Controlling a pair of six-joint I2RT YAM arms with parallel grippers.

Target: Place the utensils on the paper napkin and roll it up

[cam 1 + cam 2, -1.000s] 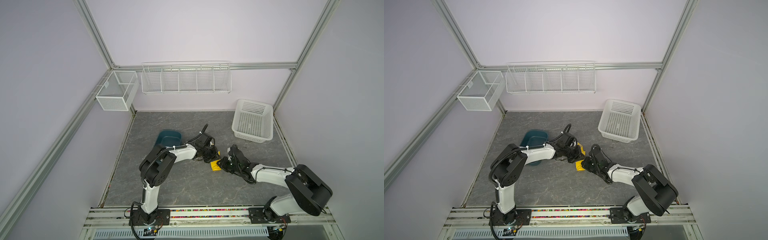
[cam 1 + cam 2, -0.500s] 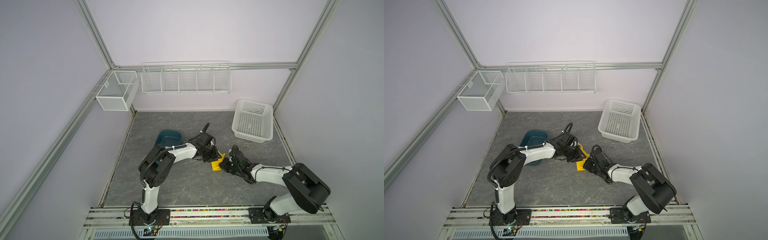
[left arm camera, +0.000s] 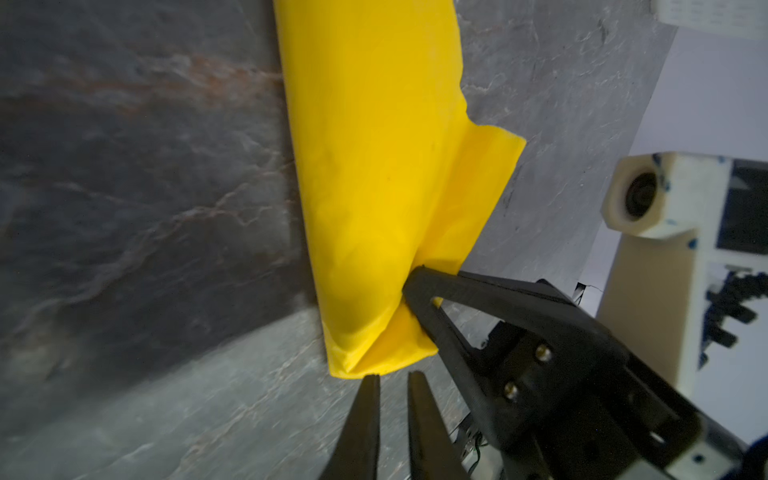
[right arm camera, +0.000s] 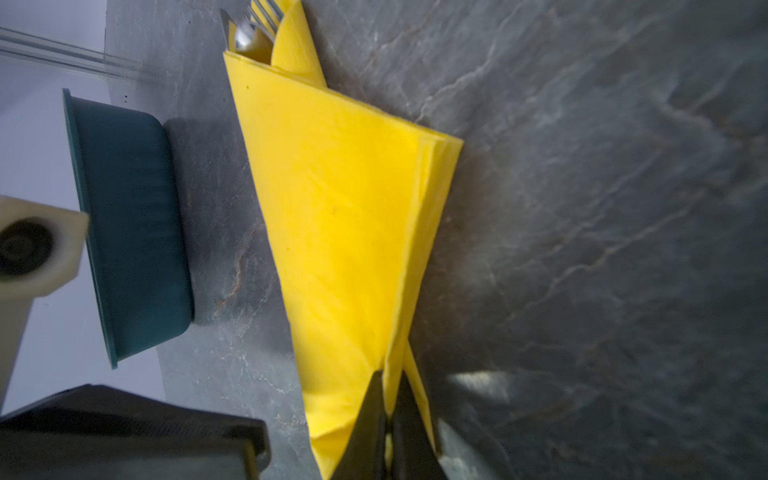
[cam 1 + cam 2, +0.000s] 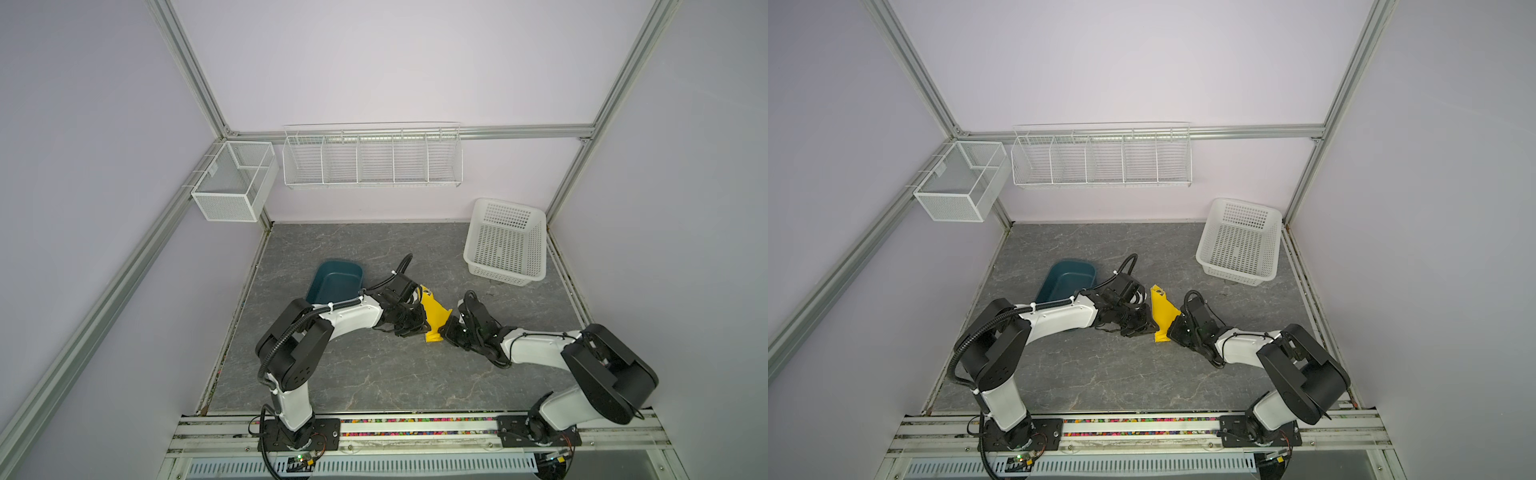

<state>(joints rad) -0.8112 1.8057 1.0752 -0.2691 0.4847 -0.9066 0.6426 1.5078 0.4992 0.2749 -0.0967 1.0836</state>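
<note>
Pinching the paper napkin [image 4: 340, 208], the right tool [image 4: 388, 384] is clamped; the left tool [image 3: 392, 379] gapes slightly, empty.

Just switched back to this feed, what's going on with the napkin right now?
The paper napkin lies partly rolled around the utensils, whose tips poke out at one end. The right end effector is shut on its loose flap near the other end. The left end effector sits at that end, jaws narrowly parted, holding nothing.
</note>
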